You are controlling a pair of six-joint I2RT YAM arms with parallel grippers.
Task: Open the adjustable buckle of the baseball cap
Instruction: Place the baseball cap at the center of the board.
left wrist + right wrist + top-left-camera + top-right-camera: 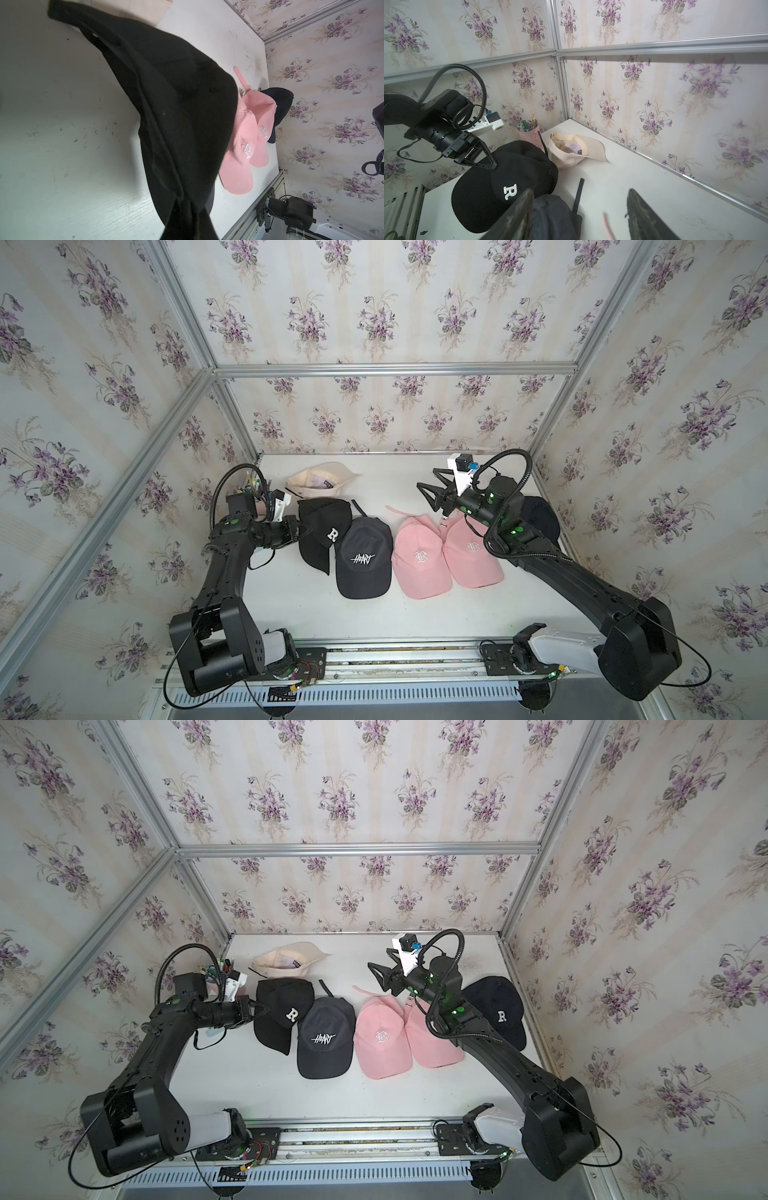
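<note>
A black baseball cap with a white R (324, 526) (282, 1002) (512, 166) lies at the left of the row of caps. My left gripper (308, 529) (264, 1007) (187, 216) is shut on the cap's side edge, and black fabric (176, 104) fills the left wrist view. This cap's buckle is hidden. My right gripper (428, 485) (377, 970) (580, 193) hangs open in the air behind the pink caps (419, 560), holding nothing. A loose pink strap (399, 511) and a small metal buckle (444, 525) (241, 91) show at the pink caps' backs.
A dark grey HEART cap (363, 560) with a loose black strap (578, 195) lies between the black and pink caps. A cream cap (320, 483) and a pink pen cup (528, 135) stand at the back left. A navy cap (498, 1011) sits under my right arm by the wall.
</note>
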